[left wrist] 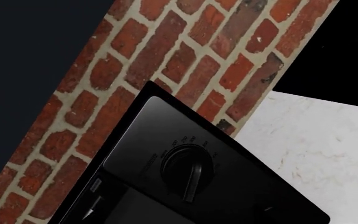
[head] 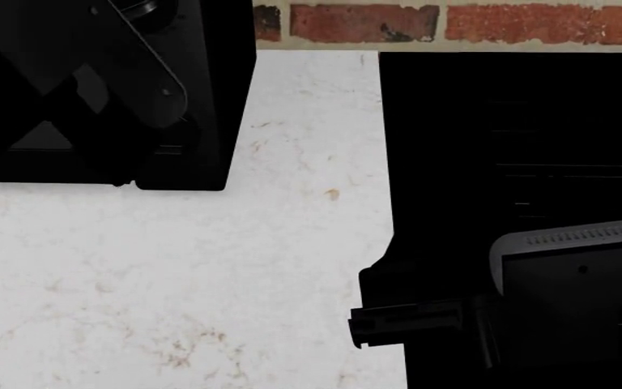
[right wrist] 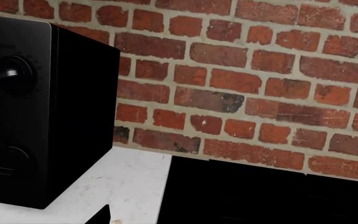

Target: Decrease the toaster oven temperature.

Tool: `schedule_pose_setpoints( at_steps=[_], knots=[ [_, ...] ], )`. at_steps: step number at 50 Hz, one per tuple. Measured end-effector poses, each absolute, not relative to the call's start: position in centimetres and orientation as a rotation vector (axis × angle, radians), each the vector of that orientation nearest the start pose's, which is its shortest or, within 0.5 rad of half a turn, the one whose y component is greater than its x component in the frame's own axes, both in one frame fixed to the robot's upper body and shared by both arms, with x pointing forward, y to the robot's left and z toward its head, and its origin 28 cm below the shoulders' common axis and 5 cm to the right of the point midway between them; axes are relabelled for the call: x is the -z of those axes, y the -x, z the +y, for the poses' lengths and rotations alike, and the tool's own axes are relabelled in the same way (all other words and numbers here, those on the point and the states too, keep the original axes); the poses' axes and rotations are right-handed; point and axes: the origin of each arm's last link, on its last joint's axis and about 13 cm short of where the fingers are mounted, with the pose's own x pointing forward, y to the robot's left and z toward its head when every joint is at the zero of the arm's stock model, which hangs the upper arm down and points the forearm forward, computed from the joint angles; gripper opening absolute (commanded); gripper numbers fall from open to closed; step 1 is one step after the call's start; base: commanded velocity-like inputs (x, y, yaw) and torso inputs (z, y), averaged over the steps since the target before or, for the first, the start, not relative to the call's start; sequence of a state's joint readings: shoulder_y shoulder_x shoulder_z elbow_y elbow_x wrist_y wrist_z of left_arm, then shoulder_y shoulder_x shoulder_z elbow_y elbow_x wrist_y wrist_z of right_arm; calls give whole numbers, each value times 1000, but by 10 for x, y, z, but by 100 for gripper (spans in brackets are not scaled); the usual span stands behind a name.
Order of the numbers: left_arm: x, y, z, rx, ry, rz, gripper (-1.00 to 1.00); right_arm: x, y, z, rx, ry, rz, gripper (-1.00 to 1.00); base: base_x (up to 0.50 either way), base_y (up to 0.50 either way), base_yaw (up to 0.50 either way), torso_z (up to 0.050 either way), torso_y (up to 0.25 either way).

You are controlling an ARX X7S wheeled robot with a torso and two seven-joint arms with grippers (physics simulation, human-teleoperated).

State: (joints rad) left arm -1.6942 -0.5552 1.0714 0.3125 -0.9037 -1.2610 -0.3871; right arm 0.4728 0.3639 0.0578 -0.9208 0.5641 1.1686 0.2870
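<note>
Toaster oven (right wrist: 36, 112) is set on the white marble counter (head: 181, 275) against the brick wall (right wrist: 241, 88), beside the black range (head: 505, 121). Its upper knob (left wrist: 188, 170) is seen untouched. Neither gripper's state can be told from these views.

The head view looks steeply down onto the white bench (head: 181, 275), with the toaster oven (head: 214, 97) at upper left. The left wrist view sits close to the oven's knob panel (left wrist: 188, 175), rotated against the brick wall (left wrist: 166, 51). The right wrist view faces the wall level, from farther off. All three views share the oven.
</note>
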Motion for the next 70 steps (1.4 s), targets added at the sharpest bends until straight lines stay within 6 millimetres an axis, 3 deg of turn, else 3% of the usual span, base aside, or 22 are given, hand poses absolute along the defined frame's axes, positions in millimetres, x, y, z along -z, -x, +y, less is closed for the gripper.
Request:
schedule_pose_setpoints(
  at_steps=[34, 70],
  knots=[
    [-334, -324, 167, 206, -1074, -56, 100, -204, -207, -127, -72, 104, -171, 100, 0, 0, 0, 0, 0],
    [-326, -352, 178, 132, -1105, 17, 100, -197, -209, -128, -69, 90, -156, 100, 0, 0, 0, 0, 0]
  ],
)
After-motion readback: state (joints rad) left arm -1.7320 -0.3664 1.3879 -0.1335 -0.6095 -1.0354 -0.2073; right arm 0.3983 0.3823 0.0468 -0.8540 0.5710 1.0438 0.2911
